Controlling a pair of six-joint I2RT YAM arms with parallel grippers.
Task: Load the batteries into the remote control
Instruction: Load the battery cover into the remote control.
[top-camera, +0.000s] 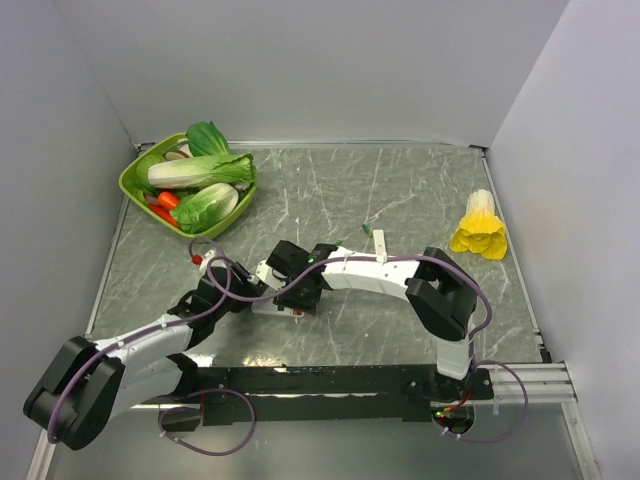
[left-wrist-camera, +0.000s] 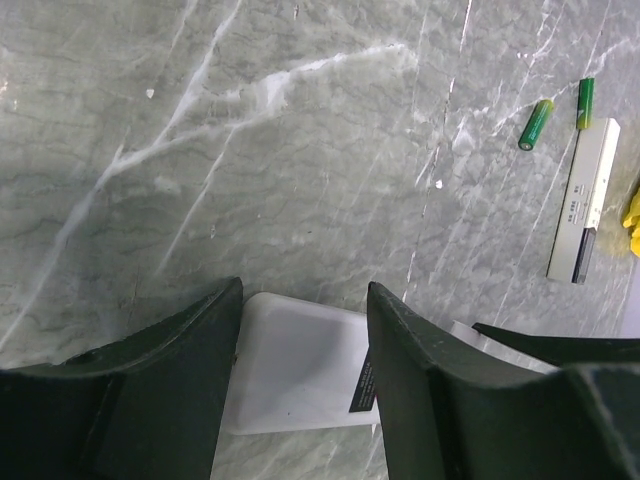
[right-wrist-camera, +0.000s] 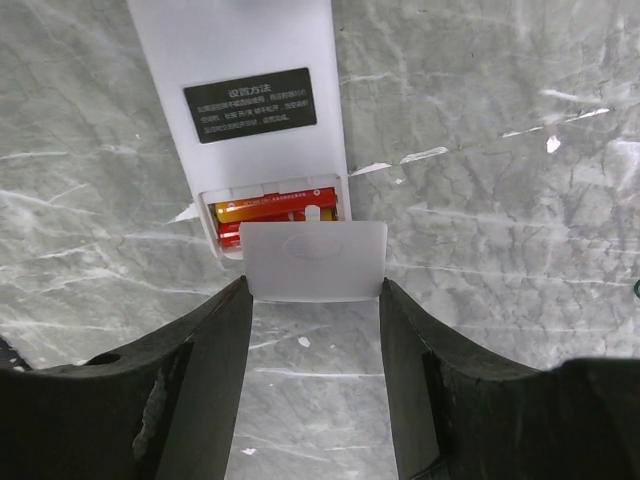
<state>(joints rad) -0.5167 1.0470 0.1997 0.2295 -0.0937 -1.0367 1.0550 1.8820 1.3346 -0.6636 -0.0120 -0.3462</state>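
right gripper (right-wrist-camera: 315, 288) pinches battery cover (right-wrist-camera: 313, 255), seemingly | remote control (right-wrist-camera: 240, 60) long axis runs ahead toward frame top | batteries (right-wrist-camera: 275, 210) seated | left gripper (left-wrist-camera: 305, 290) hold: cannot tell

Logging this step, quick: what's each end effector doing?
Left end effector: at the remote control, cannot tell whether it holds it.
Right end effector: closed on the battery cover.

On my grey marbled desk (top-camera: 420, 190), a lime-green plastic basket (top-camera: 128, 180) of toy vegetables (top-camera: 200, 172) sits far left. A yellow leafy toy with a white stalk (top-camera: 480, 228) sits far right. Two small green cylinders (left-wrist-camera: 536, 124) lie just beside a narrow white-and-black bar (left-wrist-camera: 586, 200).
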